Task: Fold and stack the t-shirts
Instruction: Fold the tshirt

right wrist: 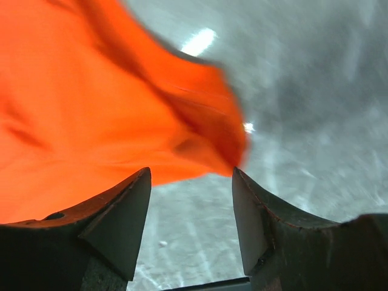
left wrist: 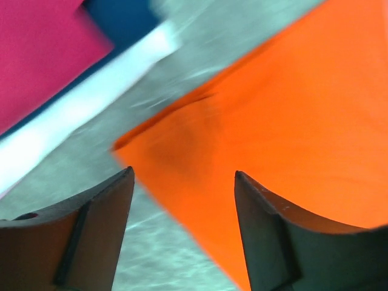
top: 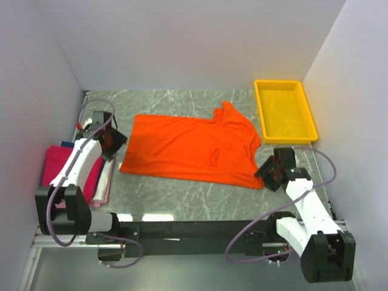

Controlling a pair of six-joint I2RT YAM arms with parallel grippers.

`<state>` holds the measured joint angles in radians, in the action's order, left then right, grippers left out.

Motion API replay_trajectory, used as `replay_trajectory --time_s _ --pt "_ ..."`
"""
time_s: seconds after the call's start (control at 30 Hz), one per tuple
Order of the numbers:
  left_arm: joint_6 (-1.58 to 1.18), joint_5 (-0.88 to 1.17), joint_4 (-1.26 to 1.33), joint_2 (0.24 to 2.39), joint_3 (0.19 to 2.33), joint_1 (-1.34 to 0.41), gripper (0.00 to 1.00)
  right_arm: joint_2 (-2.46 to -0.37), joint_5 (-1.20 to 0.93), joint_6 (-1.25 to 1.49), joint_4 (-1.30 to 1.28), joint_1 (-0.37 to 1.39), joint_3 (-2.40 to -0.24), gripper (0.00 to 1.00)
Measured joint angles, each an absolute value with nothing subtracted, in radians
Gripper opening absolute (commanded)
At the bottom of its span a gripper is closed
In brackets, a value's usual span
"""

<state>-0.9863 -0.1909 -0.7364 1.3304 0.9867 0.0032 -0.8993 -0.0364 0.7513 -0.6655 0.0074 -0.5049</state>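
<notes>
Left pincer [left wrist: 183, 182] and right pincer [right wrist: 191, 179], both low, jaws spread wide, empty.

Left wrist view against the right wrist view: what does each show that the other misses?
Only the left wrist: the folded magenta t-shirt, dark blue t-shirt and pale t-shirt, lying apart from a corner of the orange t-shirt. Only the right wrist: a bright glare spot on the table beyond the shirt's edge. Both: the orange t-shirt on the grey table, and each view's own gripper, left gripper and right gripper, fingers apart, holding nothing.
</notes>
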Motion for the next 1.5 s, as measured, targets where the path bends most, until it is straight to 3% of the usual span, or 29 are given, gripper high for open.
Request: replay_trajectory --time_s 0.03,0.27,0.4,0.43,0.47,0.53,0.73,0.97,1.5 --pt "-0.978 -0.19 -0.73 1.333 1.022 0.003 0.68 -0.915 -0.016 0.744 -0.67 0.028 -0.541 0.63" --pt "-0.936 -0.173 -0.67 1.452 1.162 -0.055 0.36 -1.06 0.04 0.708 -0.596 0.231 -0.776 0.62" --pt "-0.936 -0.142 -0.644 1.557 1.165 -0.128 0.28 -1.196 0.037 0.705 -0.533 0.316 -0.831 0.61" --pt "-0.937 -0.132 -0.637 1.573 1.164 -0.139 0.22 -1.238 0.034 0.705 -0.51 0.329 -0.833 0.61" --pt "-0.942 -0.116 -0.614 1.594 1.155 -0.152 0.1 -1.286 0.03 0.706 -0.488 0.338 -0.833 0.61" --pt "-0.957 -0.094 -0.582 1.623 1.133 -0.161 0.01 -1.36 0.028 0.709 -0.458 0.348 -0.832 0.6" --pt "-1.003 -0.096 -0.53 1.69 1.032 -0.162 0.01 -1.518 0.014 0.726 -0.36 0.359 -0.788 0.6" --pt "-1.087 -0.137 -0.489 1.665 0.953 -0.162 0.01 -1.522 0.009 0.743 -0.275 0.361 -0.763 0.6" --pt "-1.13 -0.183 -0.525 1.457 0.756 -0.164 0.02 -1.318 -0.049 0.777 -0.149 0.366 -0.542 0.61"
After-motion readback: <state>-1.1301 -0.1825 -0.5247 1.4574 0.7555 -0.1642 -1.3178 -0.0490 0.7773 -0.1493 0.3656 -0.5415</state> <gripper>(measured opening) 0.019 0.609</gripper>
